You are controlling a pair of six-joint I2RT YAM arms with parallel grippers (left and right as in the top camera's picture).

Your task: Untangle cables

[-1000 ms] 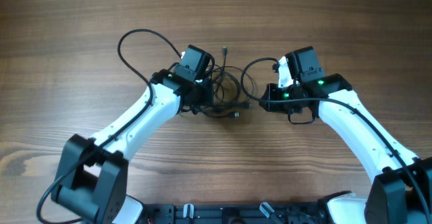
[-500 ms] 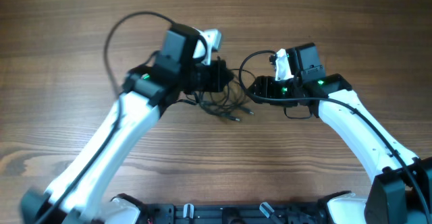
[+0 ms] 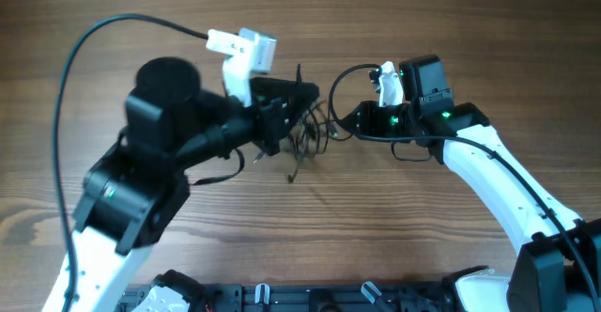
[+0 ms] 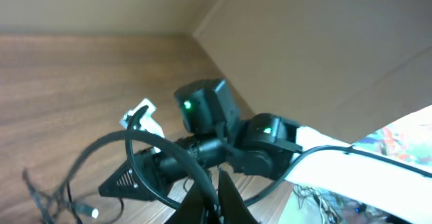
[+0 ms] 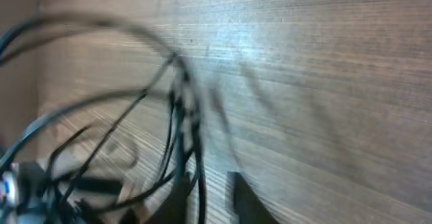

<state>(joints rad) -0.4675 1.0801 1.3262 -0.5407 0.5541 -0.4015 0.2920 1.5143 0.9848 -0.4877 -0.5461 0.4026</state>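
"While the left fingers (image 4: 199, 204) are clenched on a strand of the cables (image 3: 305, 135), do the right fingers (image 5: 246, 197) hold anything?"

"That cannot be told. The right wrist view is blurred. A strand runs down between them, close to one, but whether they pinch it does not show. The tangle seems to hang from the left fingers, between the two pairs. It sits about midway between the left and right edges of the surface (image 3: 470, 30), a little nearer the far edge."

"What could go wrong from here?"

"The left arm (image 3: 160, 115) stands high, so the knot is probably under pull. If both pairs draw apart on strands that cross, the loops would cinch tighter instead of opening. So thin a cord could also slip from the clenched tips, and the bundle would fall in a heap. A dangling plug end (image 4: 88, 212) might snag in a loop."

"And the count?"

"Two arms, the right arm (image 3: 488, 171) low beside the tangle. Two pairs of fingers. One tangle, though how many cords make it up cannot be told. One silvery plug end shows in the left wrist view, and the overhead view shows two loose ends sticking out."
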